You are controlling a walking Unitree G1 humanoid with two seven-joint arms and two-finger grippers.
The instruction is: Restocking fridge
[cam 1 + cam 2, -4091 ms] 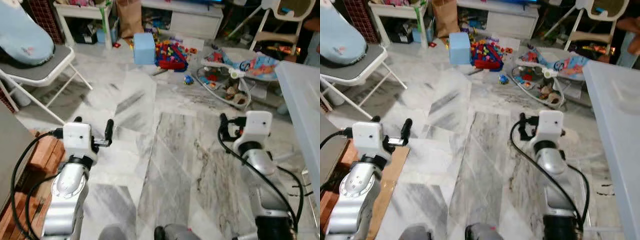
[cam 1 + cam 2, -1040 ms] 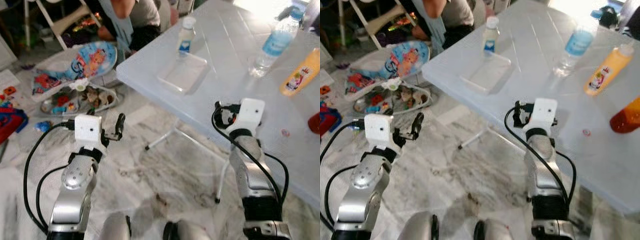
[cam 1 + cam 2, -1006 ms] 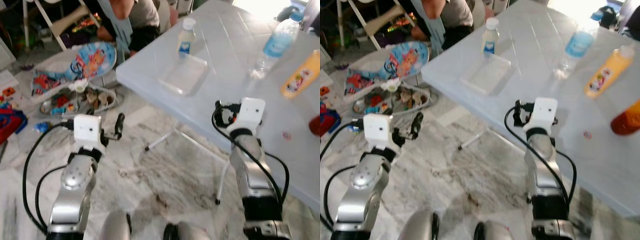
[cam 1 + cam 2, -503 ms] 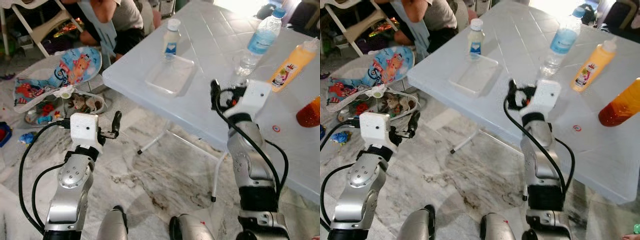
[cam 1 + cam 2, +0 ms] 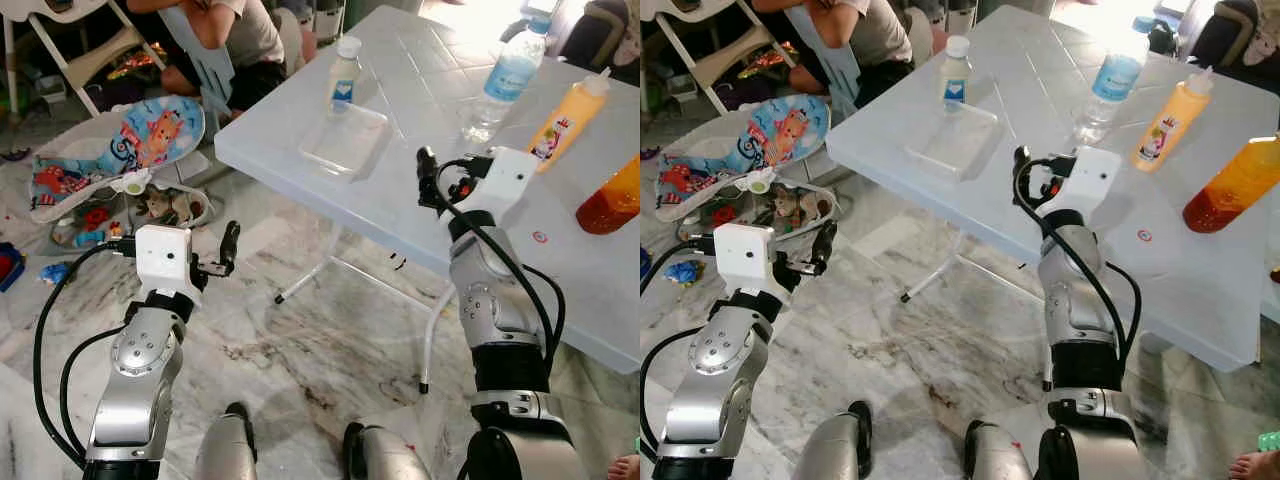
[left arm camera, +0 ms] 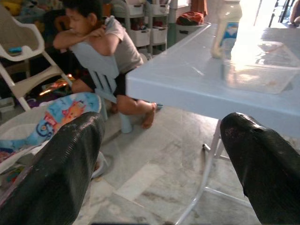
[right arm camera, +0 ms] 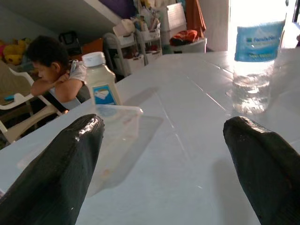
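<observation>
Nearest, the left gripper [image 5: 226, 249] hangs over the marble floor [image 5: 330, 330], its fingers [image 6: 61, 173] spread apart with nothing between them. Beyond those fingers lies a baby bouncer [image 5: 120, 150] among scattered toys, and past it a person [image 6: 101, 47] sits leaning on a pale blue chair.

The right gripper [image 5: 1032, 178] is raised just above the near part of the white surface [image 5: 1060, 90], its fingers [image 7: 61, 168] parted wide and empty, clear of every item. Just ahead of the fingers, toward the left one, a clear plastic tray [image 5: 952, 142] lies flat on the surface. Right behind the tray stands a small white bottle with a blue label [image 5: 956, 70], upright. Ahead of the right finger, well apart from it, a clear water bottle [image 7: 255, 61] with a blue label stands upright. Further out to the right of the fingers stands an orange squeeze bottle [image 5: 1168, 120] with a pointed cap, and beyond that, at the far right, a larger bottle of amber-red liquid [image 5: 1230, 190].
</observation>
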